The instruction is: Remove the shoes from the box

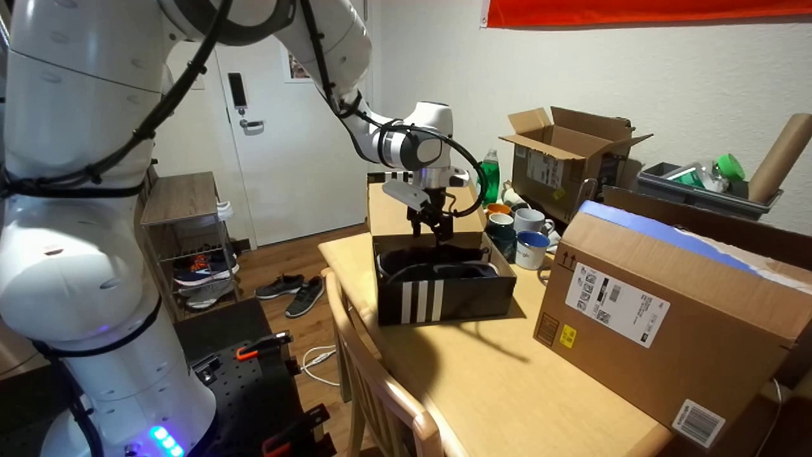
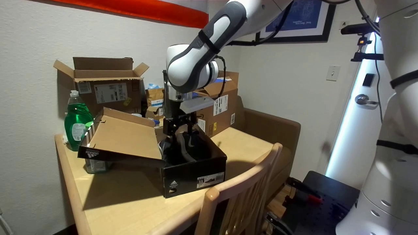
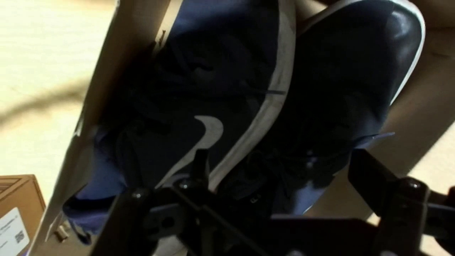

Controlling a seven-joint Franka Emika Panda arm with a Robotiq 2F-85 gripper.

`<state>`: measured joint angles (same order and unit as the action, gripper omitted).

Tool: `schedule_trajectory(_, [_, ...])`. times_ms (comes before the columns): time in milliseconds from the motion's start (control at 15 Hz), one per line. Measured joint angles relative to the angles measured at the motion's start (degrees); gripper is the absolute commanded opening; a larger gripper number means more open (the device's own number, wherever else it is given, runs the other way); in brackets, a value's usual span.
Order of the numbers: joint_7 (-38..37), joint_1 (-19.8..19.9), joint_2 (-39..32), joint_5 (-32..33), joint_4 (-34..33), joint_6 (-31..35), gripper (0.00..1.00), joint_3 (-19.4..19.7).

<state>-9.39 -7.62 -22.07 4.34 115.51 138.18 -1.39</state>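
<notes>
The two dark shoes (image 3: pixel 337 81) lie side by side inside the open black box (image 1: pixel 476 298) on the tabletop (image 1: pixel 507 374). Over them the fingers (image 3: pixel 371 183) stand wide apart; whether they touch either shoe I cannot tell.

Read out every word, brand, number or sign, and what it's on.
"adidas": black edge of cardboard lid.
"11": white label on black cardboard shoebox.
"A": pale wall plate.
Up arrows: large brown cardboard carton.
Pale swoosh: dark shoe.
Too small or blurred: white carton labels, blue framed poster, white mug lettering, green bottle label.
</notes>
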Motion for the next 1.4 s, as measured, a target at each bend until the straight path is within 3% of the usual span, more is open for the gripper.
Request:
schedule_trajectory(1133, [-4.44, -1.75, -0.39, 0.55, 0.98, -0.92, 1.00, -0.20])
schedule_trajectory(1400, [-4.49, -1.28, -1.07, -8.80, 0.04, -0.81, 1.00, -2.29])
